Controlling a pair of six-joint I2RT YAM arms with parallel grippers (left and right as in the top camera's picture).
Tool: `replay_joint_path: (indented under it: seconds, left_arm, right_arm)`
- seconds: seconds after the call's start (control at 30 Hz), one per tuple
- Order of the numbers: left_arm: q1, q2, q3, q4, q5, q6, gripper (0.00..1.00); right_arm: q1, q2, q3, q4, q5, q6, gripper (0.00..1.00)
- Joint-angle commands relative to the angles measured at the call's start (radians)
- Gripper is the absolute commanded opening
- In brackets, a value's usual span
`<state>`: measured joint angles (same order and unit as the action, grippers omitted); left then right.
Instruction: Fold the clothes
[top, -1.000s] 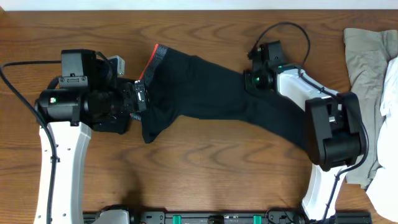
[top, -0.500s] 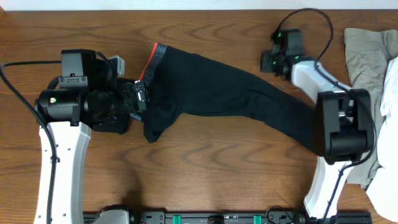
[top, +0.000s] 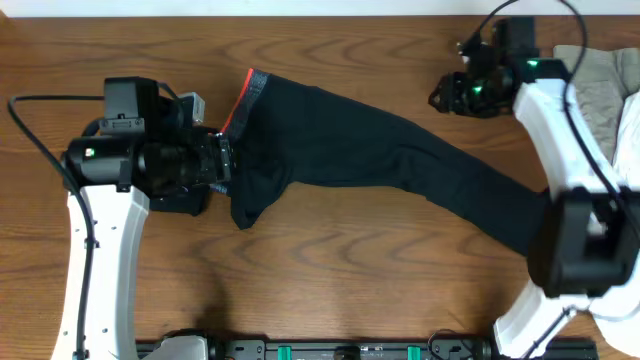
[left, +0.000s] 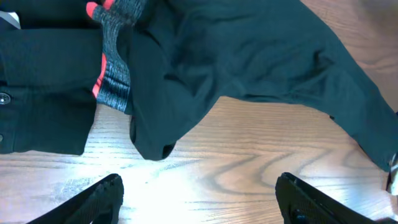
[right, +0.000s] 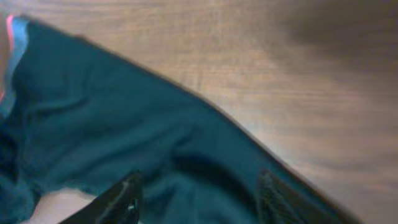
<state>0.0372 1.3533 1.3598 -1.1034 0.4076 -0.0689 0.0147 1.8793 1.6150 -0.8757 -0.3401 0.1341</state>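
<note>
Black pants lie slantwise across the wooden worktop, with the red-orange-edged waistband at the left and the leg running down to the right; the left tool sits by the waistband end, fingers spread wide, gripping nothing; the right tool hovers just beyond the leg, fingers parted, empty; a khaki garment lies at far right.

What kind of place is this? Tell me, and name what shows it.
Probably a robotics lab bench set up for laundry folding: a left arm and right arm mounted at a wooden table, black pants spread between them, and khaki and white clothes piled at the right edge.
</note>
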Motion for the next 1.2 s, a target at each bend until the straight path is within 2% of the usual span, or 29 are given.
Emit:
replay_joint_path:
  seconds: [0.0, 0.1, 0.17, 0.23, 0.3, 0.53, 0.7, 0.8, 1.0, 1.03, 1.17]
  left_arm:
    - [-0.004, -0.004, -0.001, -0.006, -0.008, 0.024, 0.8]
    - [-0.004, -0.018, -0.001, -0.007, -0.008, 0.024, 0.81]
    - [-0.004, -0.031, -0.001, -0.006, -0.008, 0.024, 0.81]
    - [-0.004, -0.043, -0.001, -0.006, -0.009, 0.024, 0.82]
    - [-0.004, -0.049, -0.001, -0.006, -0.009, 0.024, 0.88]
    - [-0.004, -0.056, -0.001, -0.007, -0.009, 0.032, 0.91]
    - [-0.004, -0.056, -0.001, -0.003, -0.009, 0.036, 0.95]
    - [-0.004, -0.056, -0.001, 0.004, -0.009, 0.036, 0.95]
    - [-0.004, -0.056, -0.001, 0.016, -0.009, 0.035, 0.95]
    - [-0.004, -0.056, -0.001, 0.016, -0.009, 0.035, 0.95]
    - [-0.004, -0.056, -0.001, 0.016, -0.009, 0.035, 0.95]
  right_arm:
    - [-0.004, -0.109, 0.023, -0.075, 0.08, -0.005, 0.61]
    - [-0.006, -0.165, 0.023, -0.191, 0.174, 0.072, 0.64]
    - [-0.014, -0.183, 0.023, -0.267, 0.231, 0.114, 0.75]
    - [-0.031, -0.185, 0.018, -0.315, 0.238, 0.124, 0.78]
    - [-0.053, -0.183, -0.004, -0.336, 0.239, 0.13, 0.8]
    - [-0.2, -0.183, -0.211, -0.293, 0.24, 0.159, 0.87]
    - [-0.303, -0.183, -0.408, -0.199, 0.264, 0.207, 0.88]
    - [-0.332, -0.183, -0.505, -0.105, 0.26, 0.235, 0.72]
    - [-0.328, -0.181, -0.67, 0.058, 0.223, 0.301, 0.29]
    - [-0.328, -0.18, -0.693, 0.085, 0.223, 0.313, 0.25]
    - [-0.328, -0.167, -0.786, 0.22, 0.235, 0.371, 0.21]
